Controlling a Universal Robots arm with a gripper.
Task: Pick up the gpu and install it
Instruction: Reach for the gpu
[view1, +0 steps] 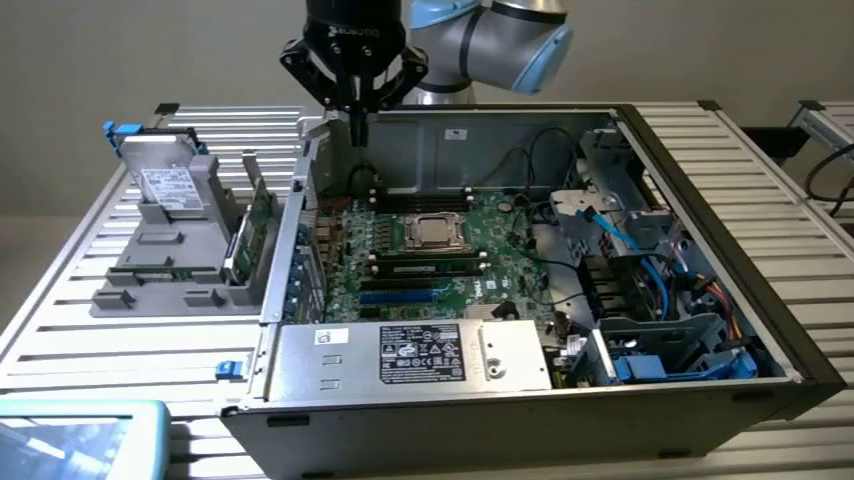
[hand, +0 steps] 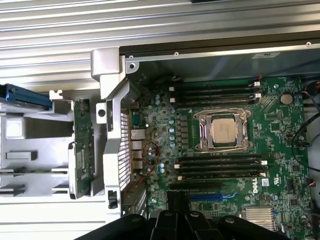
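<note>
Black pincer (hand: 178, 202), closest to the wrist lens: closed, holding nothing, hanging above the motherboard (hand: 280, 165) at the far corner of the open computer case (view1: 534, 430). We find the gpu (view1: 244, 245) outside the case, standing on edge in a grey rack (view1: 147, 270) on the bench (view1: 80, 330), on the exterior view's left, near the case wall and apart from the pincer. We judge three hazards. Closed fingers would strike the card's top edge rather than straddle it. A thin upright card may tilt or slip in a narrow grip. Carried crooked, its bracket could catch the case wall, snag the red wires (hand: 150, 155), or miss the blue slot (hand: 210, 196) and stress the board.
</note>
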